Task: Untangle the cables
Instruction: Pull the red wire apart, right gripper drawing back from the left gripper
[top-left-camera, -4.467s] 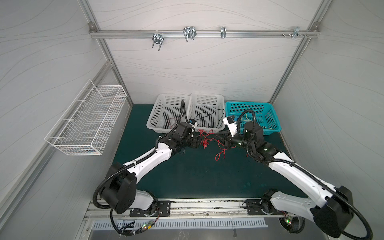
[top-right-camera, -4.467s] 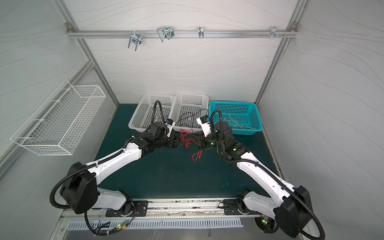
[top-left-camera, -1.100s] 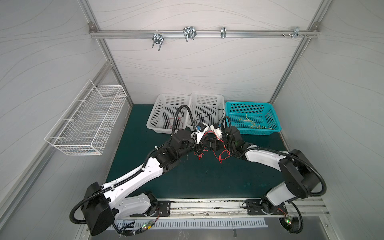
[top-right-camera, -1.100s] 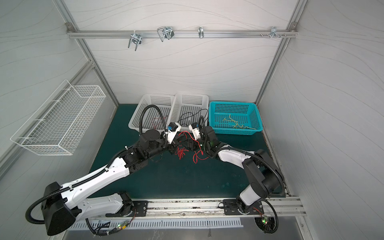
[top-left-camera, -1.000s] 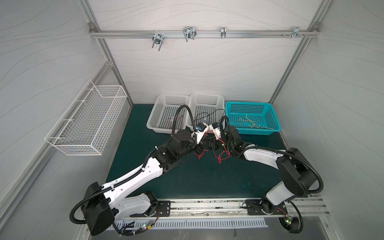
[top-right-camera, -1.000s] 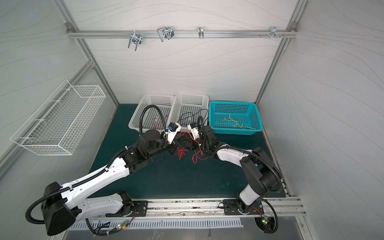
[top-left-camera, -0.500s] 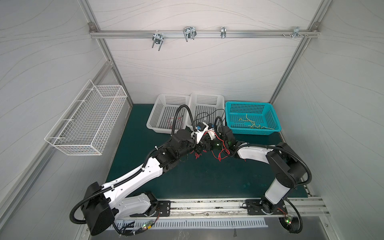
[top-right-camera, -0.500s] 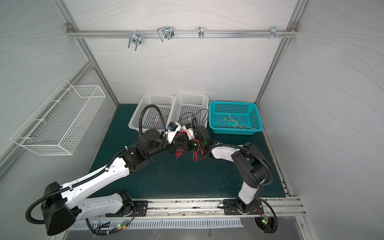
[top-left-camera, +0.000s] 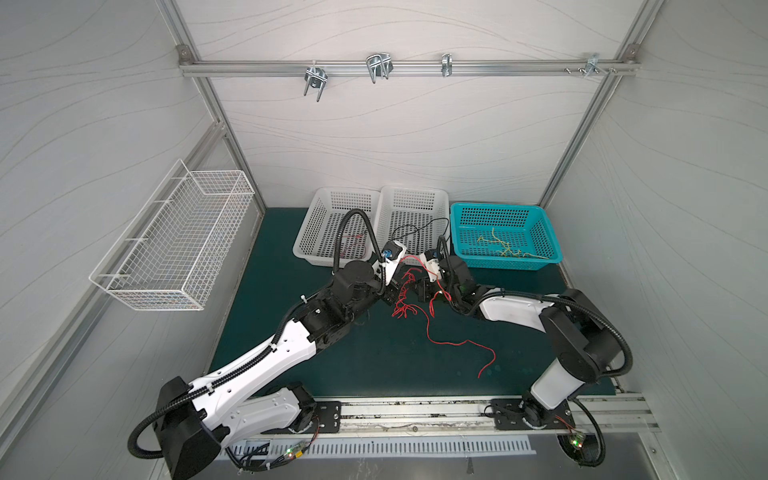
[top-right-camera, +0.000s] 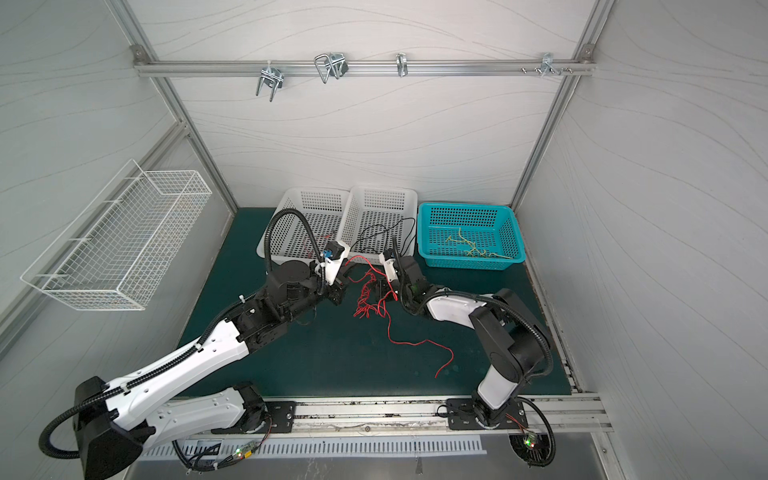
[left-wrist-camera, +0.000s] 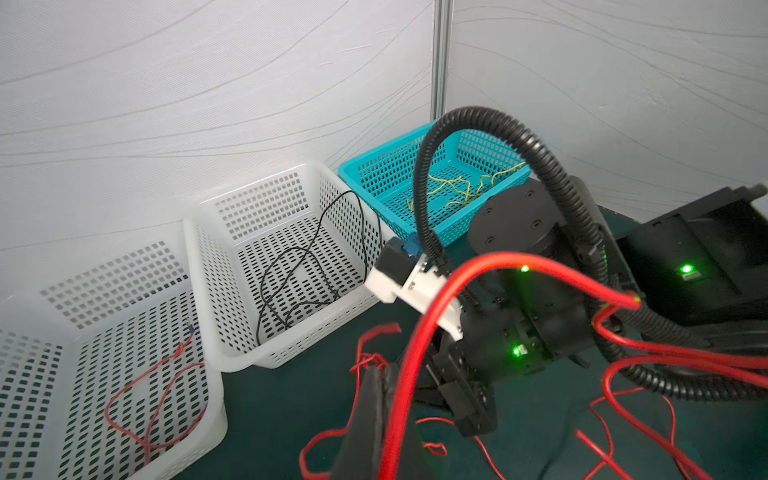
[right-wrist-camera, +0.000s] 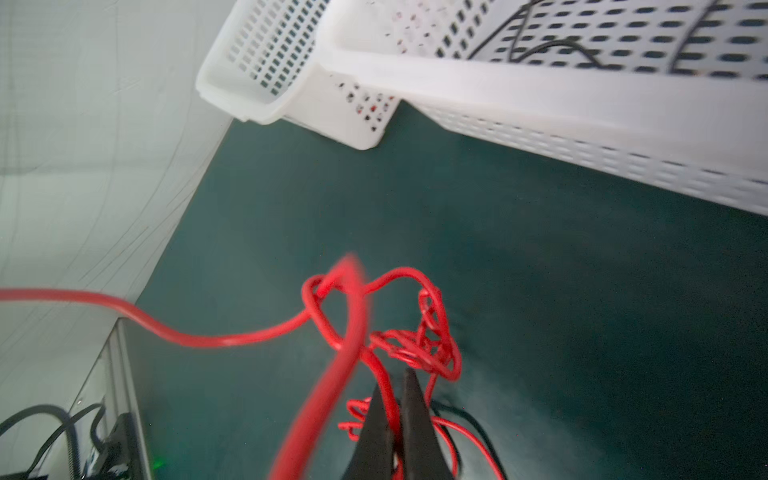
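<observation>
Now both jaws are clamped on the red cables (top-left-camera: 409, 297), the knot (right-wrist-camera: 415, 349) just beyond the right jaws; next, pull apart gently.

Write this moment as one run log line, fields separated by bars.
left gripper: shut on tangled red cable | right gripper: shut on same cable | tail: on green mat

The green mat (top-left-camera: 316, 357) lies free at 6 and 7 o'clock of the red cables (top-left-camera: 405, 297), so a gripper could pass there. At 12 o'clock three baskets (top-left-camera: 411, 216) stand in a row and close the way. One red strand (top-left-camera: 457, 343) crosses the mat toward 4 o'clock.
</observation>
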